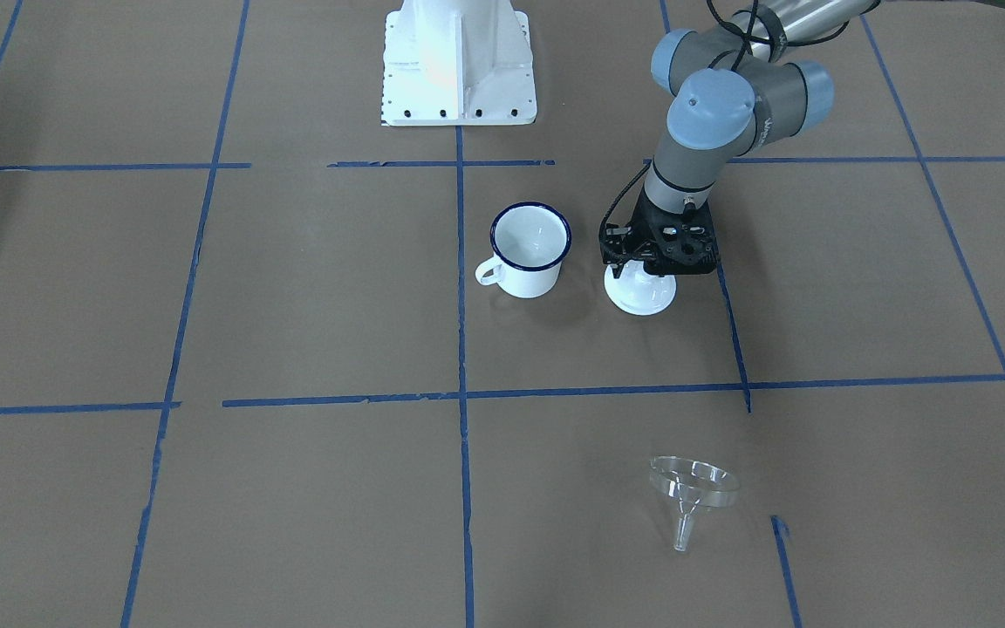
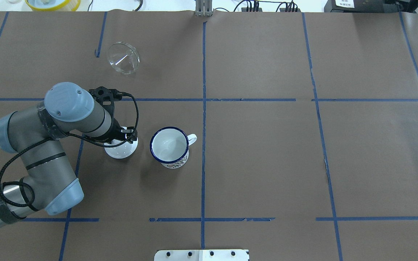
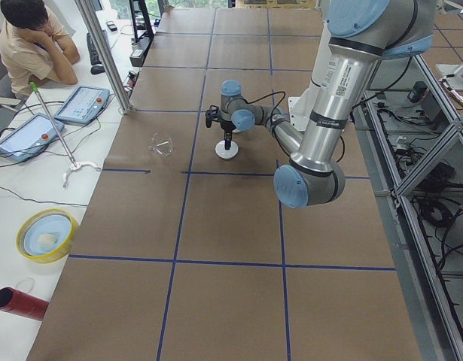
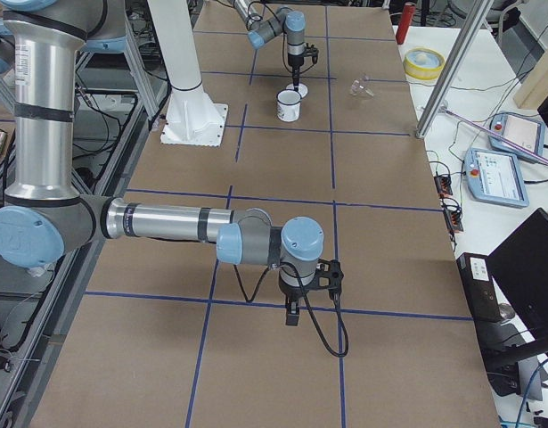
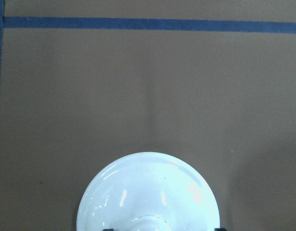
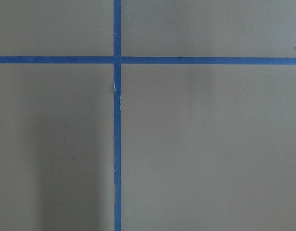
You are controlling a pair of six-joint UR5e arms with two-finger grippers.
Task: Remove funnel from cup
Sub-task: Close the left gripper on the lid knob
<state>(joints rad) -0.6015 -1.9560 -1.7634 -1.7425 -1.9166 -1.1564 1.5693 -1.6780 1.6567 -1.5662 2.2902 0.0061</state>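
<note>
The clear funnel [image 1: 693, 490] lies on its side on the brown table, far from the cup; it also shows in the overhead view [image 2: 123, 58]. The white cup [image 1: 530, 250] with a dark blue rim stands upright and empty [image 2: 169, 146]. My left gripper [image 1: 639, 272] points straight down over the knob of a white round lid [image 1: 642, 296] that rests beside the cup. In the left wrist view the lid [image 5: 148, 192] fills the bottom, with dark fingertips wide apart at either side. My right gripper [image 4: 292, 314] hovers high over bare table; it is open.
The robot's white base [image 1: 457, 65] stands at the table's robot side. Blue tape lines [image 1: 462, 392] cross the brown table. A yellow bowl [image 2: 52, 3] sits beyond the far edge. An operator [image 3: 31, 41] sits at the side bench.
</note>
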